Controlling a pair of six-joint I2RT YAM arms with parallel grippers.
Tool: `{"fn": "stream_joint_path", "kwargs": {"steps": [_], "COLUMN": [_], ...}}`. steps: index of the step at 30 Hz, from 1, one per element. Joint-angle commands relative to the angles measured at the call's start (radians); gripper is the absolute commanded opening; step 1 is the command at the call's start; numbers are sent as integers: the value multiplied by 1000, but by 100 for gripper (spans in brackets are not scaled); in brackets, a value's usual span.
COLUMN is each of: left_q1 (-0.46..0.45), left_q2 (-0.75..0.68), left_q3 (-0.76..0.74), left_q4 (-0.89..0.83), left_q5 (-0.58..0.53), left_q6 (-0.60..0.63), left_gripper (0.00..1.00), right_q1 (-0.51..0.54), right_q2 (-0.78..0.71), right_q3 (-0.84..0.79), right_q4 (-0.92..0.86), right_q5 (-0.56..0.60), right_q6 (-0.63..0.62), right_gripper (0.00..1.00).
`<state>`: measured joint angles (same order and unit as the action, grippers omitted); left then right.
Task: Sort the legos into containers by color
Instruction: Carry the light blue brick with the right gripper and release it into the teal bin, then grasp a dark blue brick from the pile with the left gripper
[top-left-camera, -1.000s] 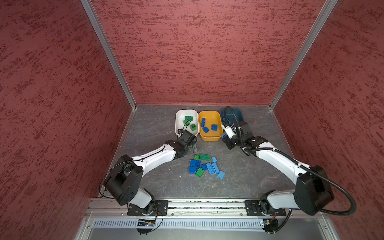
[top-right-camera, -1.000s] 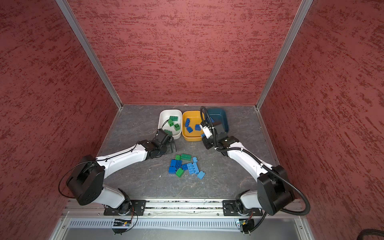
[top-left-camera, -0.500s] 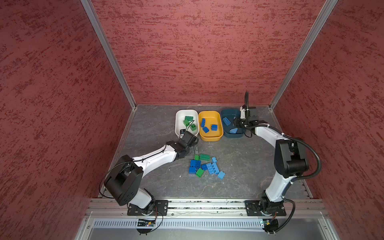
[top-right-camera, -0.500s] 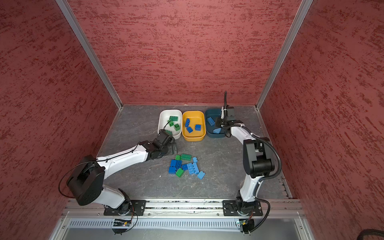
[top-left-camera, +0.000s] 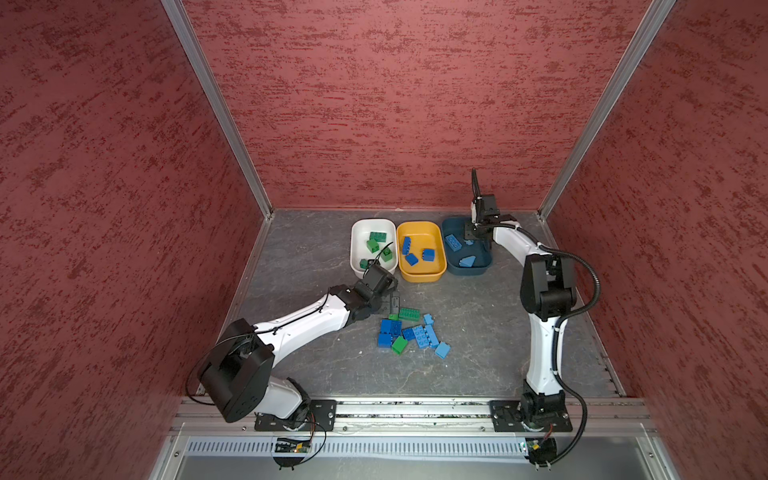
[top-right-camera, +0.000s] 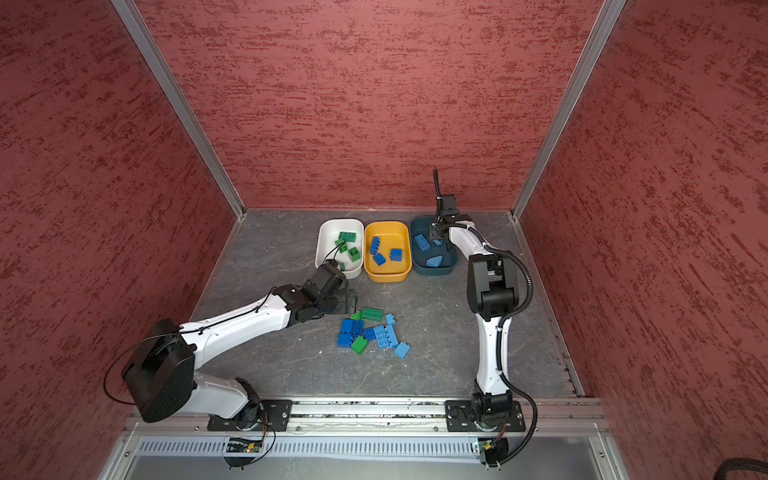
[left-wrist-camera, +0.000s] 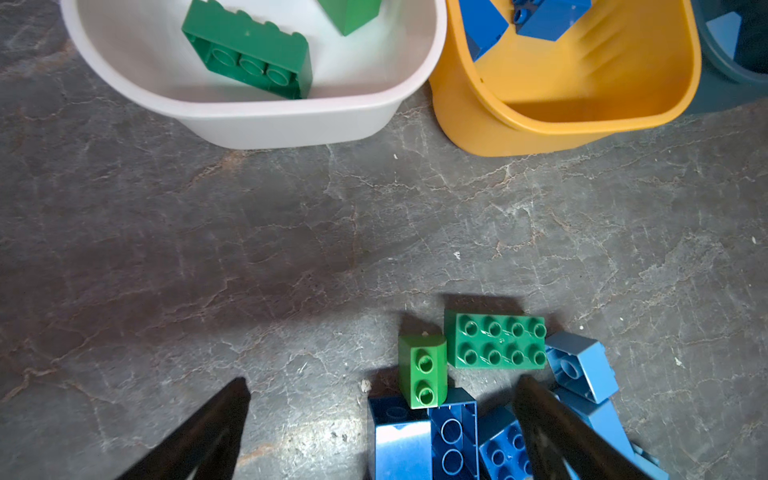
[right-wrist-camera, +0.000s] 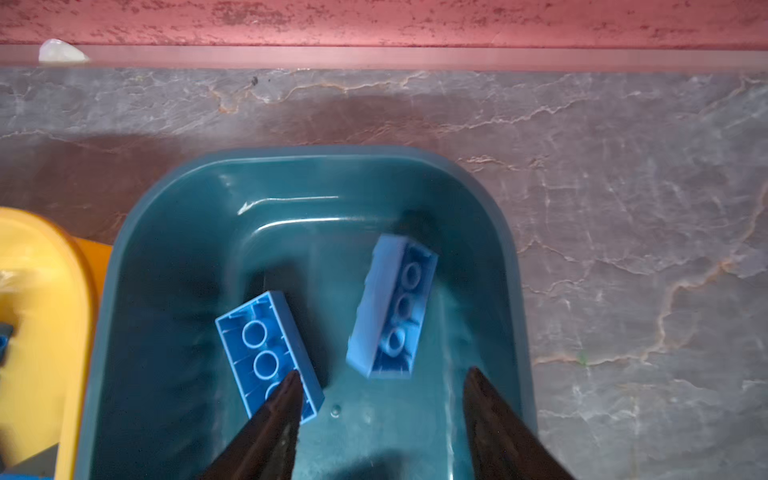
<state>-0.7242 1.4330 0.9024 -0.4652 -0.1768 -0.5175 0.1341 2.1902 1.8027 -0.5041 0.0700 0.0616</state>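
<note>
Sorting partly complete. At the bench's back edge, white tub (top-left-camera: 360, 232) holds 4 green legos (top-left-camera: 372, 245), yellow tub (top-left-camera: 419, 232) 3 dark blue, teal tub (top-left-camera: 473, 271) 3 light blue. Roughly 10 lie unsorted mid-bench. Left gripper (left-wrist-camera: 384, 384) released above them; right gripper (right-wrist-camera: 382, 372) released, empty, over teal tub.

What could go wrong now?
1. The left gripper hangs open where the small green brick sits tight against dark blue bricks and the big green brick. Closing might grab or knock the wrong ones.
2. The right gripper is open low over the teal tub, close to a light blue brick. Lifting out might catch that brick or nudge the tub.
</note>
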Motion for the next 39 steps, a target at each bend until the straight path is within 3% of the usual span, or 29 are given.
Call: {"fn": "stream_joint_path", "kwargs": {"steps": [1,4,5,6,7,15,21,33,39], "left_q1": [-4,-5,-4,-4,-4,19,10,8,8], "left_q2": [0,10,18,22,26,52,92,124,119], "left_q3": [-7,-10,-10,-9,-9,-41,-45,-65,-73], "left_q4": [-25,-31,-40,-50,-55,-32,-27,9,-8], "left_q5": [53,117,123,125,126,177,183,218,169], "left_q6": [47,83,88,89,90,59,54,62,29], "left_gripper": [100,99,98,97,96,72,60,58,49], "right_q1": [11,13,13,14,13,14,15,14,14], "right_q2": [-100,-196,-234,-271,-300,-531,-651,-683,-669], "right_q3": [-55,-176,-222,-271,-310,-581,-736,-768,-763], "right_q4": [20,97,130,164,192,376,479,491,498], "right_q5": [-31,-50,-55,-55,-52,-61,-82,-70,-88], "right_q6": [-19,-6,-2,3,9,146,273,257,270], "right_gripper": [68,75,83,98,99,99,99,99,99]}}
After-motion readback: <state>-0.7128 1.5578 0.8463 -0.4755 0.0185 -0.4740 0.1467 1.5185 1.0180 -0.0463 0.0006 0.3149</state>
